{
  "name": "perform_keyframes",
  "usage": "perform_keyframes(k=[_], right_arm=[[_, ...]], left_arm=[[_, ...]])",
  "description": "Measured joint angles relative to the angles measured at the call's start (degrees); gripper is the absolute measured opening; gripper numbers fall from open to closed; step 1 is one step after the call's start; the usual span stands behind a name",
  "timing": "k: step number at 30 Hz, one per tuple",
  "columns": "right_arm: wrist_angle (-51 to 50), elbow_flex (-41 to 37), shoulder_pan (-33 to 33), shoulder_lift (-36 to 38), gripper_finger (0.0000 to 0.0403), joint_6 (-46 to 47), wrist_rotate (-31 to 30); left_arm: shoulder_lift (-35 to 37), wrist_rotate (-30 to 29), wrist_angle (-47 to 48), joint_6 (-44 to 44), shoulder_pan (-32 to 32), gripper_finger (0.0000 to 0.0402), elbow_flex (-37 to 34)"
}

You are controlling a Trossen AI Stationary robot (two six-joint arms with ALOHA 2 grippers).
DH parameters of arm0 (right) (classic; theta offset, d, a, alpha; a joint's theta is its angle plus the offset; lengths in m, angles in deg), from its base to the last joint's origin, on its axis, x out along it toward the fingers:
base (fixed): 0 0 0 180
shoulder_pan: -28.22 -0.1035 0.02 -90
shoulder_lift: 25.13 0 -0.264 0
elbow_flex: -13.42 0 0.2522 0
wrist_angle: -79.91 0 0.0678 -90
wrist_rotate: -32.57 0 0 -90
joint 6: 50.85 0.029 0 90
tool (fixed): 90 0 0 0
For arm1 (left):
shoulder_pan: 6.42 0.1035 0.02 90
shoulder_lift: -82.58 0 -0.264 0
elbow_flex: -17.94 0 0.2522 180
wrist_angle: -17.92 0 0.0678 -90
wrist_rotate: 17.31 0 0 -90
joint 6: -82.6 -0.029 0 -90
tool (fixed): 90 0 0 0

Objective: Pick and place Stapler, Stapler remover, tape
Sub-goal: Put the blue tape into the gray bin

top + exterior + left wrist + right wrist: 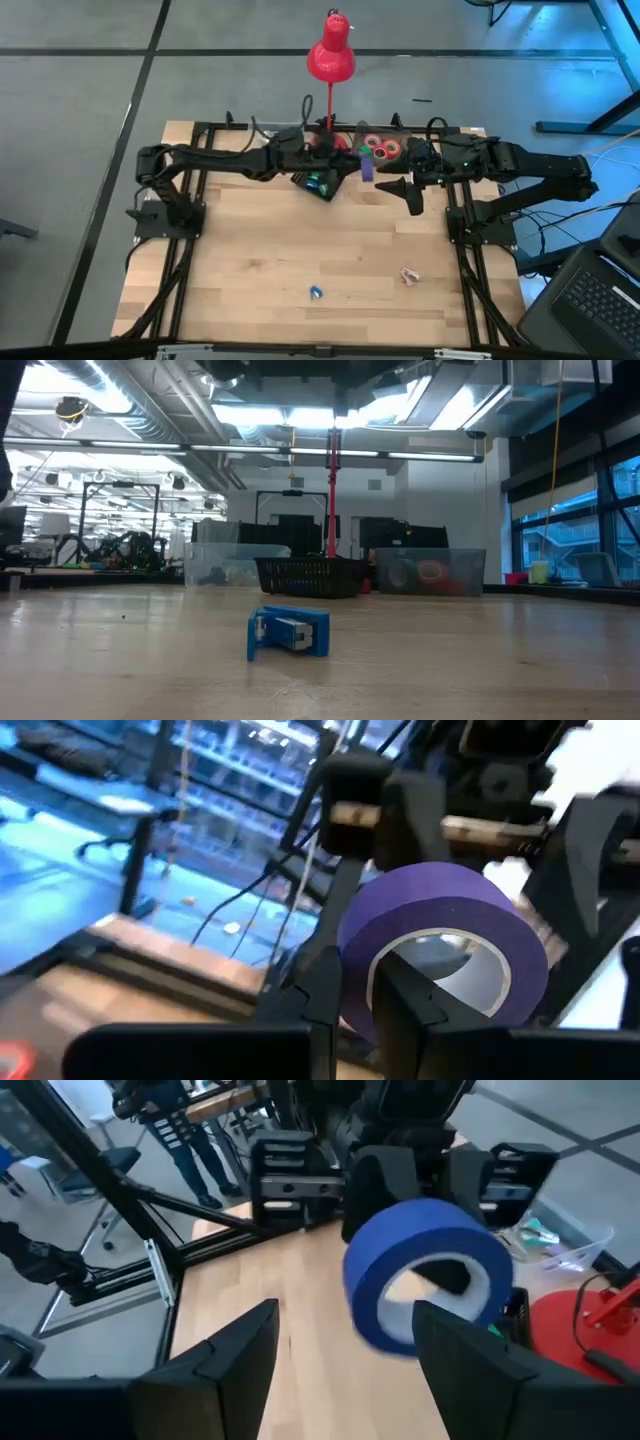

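Left claw is clamping the tape through its open centre, one finger inside the ring, holding it above the surface toward 12 o'clock. Purple-blue roll is looking light, stiff, smooth-sided; the ring wall is the best hold. Right claw is hanging spread apart, gripping nothing, facing the roll.

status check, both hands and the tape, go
Left hand shut on purple tape roll, held above the table's far edge. Right hand open, facing the roll. Nothing between them.
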Motion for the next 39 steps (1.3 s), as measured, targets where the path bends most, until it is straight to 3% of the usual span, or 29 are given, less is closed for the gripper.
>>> perform_keyframes(k=[9,12,17,24,26,33,36,39], right_arm=[[0.31,0.02,0.09,-2.11,0.0222,-0.28,-1.24],[0.22,0.02,0.09,-2.29,0.0182,0.22,-1.52],[0.30,0.00,0.09,-1.97,0.0042,-0.48,-1.51],[0.22,0.00,0.07,-1.94,0.0039,-0.65,-2.60],[0.27,0.00,0.07,-1.94,0.0039,-0.64,-2.66],[-0.86,-0.02,0.09,-1.51,0.0039,-0.17,-4.82],[-2.12,0.00,0.09,-0.40,0.0039,0.85,-5.48],[-8.24,0.00,0.09,1.23,0.0039,2.68,-8.24]], left_arm=[[-6.18,3.77,-0.27,-1.92,-0.04,0.0030,8.57],[-6.28,4.19,-0.07,-1.88,0.36,0.0030,8.69],[-6.28,5.86,1.16,-1.66,0.89,0.0030,8.77],[-6.28,6.13,1.20,-1.34,1.02,0.0031,8.79],[-6.28,5.95,1.20,-0.68,1.00,0.0053,8.79],[-4.83,5.21,8.44,-4.19,2.36,0.0187,8.79],[-2.28,5.03,15.64,-5.99,4.12,0.0227,8.81],[1.82,4.74,28.95,-4.63,6.34,0.0249,8.81]])
